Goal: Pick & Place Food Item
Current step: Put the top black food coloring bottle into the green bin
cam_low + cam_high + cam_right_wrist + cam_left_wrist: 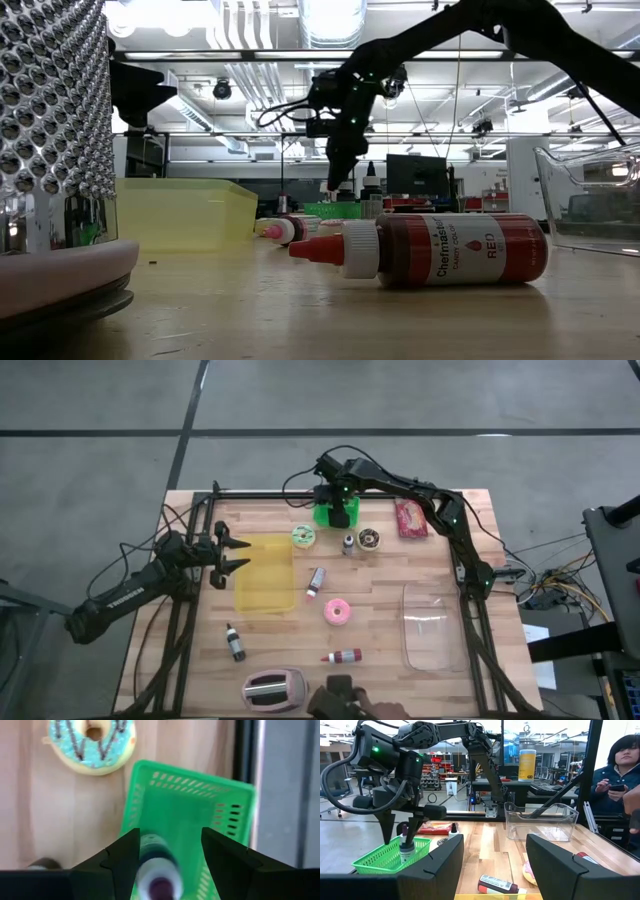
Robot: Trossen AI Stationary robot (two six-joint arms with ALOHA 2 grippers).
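A small bottle with a dark cap (156, 870) stands upright on its base in the green basket (200, 805) at the table's far middle; the left wrist view shows the bottle (406, 849) too. My right gripper (340, 512) points down into the basket, open, one finger on either side of the bottle. Whether a finger touches the bottle, I cannot tell. My left gripper (495, 865) waits open and level at the table's left side (236, 556), with nothing between its fingers.
Beside the basket lie a green-iced donut (303, 536), a chocolate donut (370, 539) and a red packet (411, 518). A yellow container (265, 575), a pink donut (337, 611), a clear container (435, 625), loose bottles (342, 656) and a toaster (273, 687) stand nearer. A person (620, 765) stands beyond the table.
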